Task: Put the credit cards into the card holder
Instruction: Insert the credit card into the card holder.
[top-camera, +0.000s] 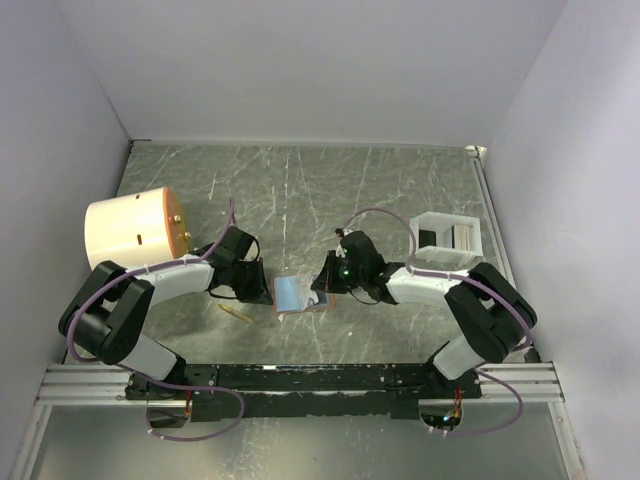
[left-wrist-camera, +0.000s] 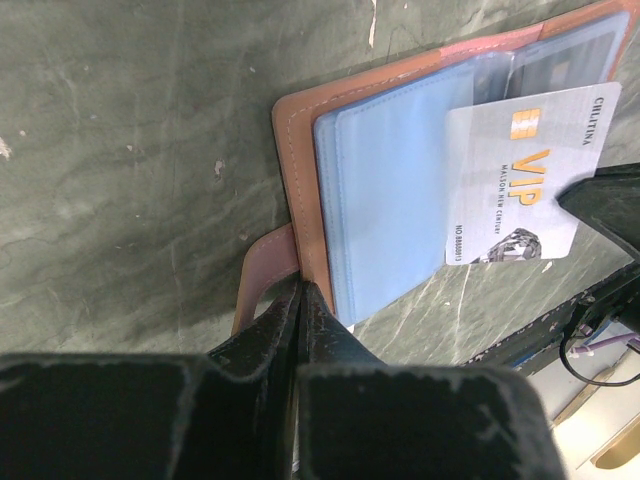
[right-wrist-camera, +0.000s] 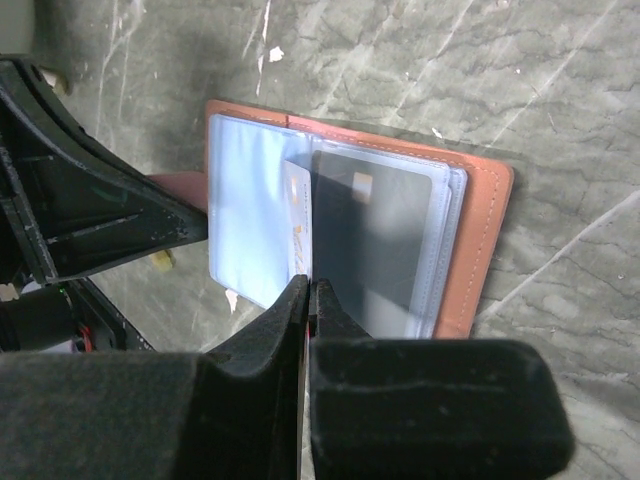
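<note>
The card holder (top-camera: 293, 294) lies open on the table, tan-brown with clear blue-tinted sleeves (left-wrist-camera: 385, 190). My left gripper (left-wrist-camera: 303, 288) is shut on its brown edge (left-wrist-camera: 297, 200), beside the snap tab (left-wrist-camera: 262, 270). My right gripper (right-wrist-camera: 311, 288) is shut on a whitish-grey credit card marked VIP (left-wrist-camera: 520, 175), seen edge-on in the right wrist view (right-wrist-camera: 297, 225). The card's far end lies among the sleeves at the holder's middle; I cannot tell whether it is inside a pocket. A darker card (right-wrist-camera: 375, 240) sits inside a sleeve. More cards (top-camera: 465, 236) stand in the white tray.
The white open tray (top-camera: 432, 228) stands at the right behind my right arm. A big cream cylinder (top-camera: 130, 232) stands at the left behind my left arm. A small tan piece (top-camera: 235, 312) lies on the table near the left gripper.
</note>
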